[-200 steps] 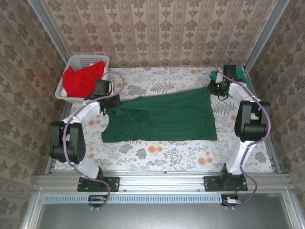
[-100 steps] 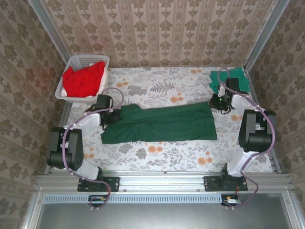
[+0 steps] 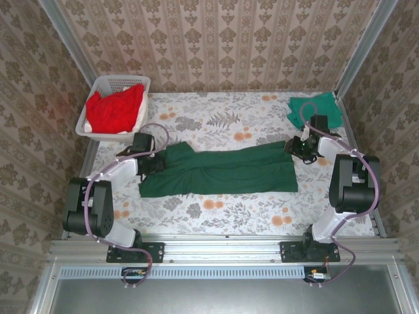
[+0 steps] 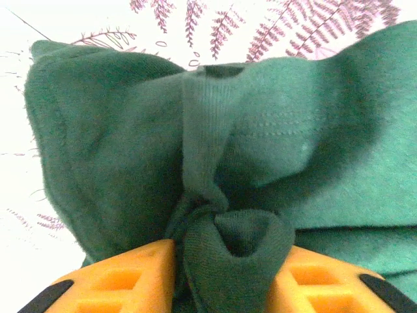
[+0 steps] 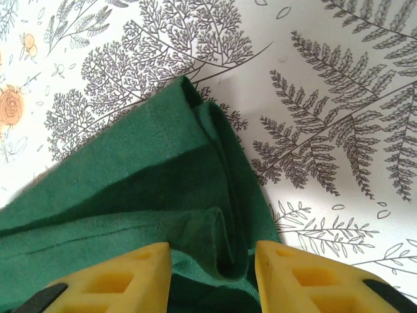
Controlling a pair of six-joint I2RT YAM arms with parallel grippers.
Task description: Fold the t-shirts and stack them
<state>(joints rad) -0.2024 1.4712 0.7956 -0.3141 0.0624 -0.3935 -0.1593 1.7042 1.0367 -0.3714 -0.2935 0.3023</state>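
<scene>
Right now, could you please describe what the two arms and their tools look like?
Both the left arm and the right arm have white links, chunky black joint housings and a looping lilac cable. The left tool has blocky orange fingers with recessed pockets and black trim. The right tool matches, in a yellower orange.

Readable text: none was legible.
Dark green t-shirt (image 3: 222, 171): was plain cloth, with no print or tag that could be read.
Surface (image 3: 196, 210): carried flower and fern patterns, no lettering.
</scene>
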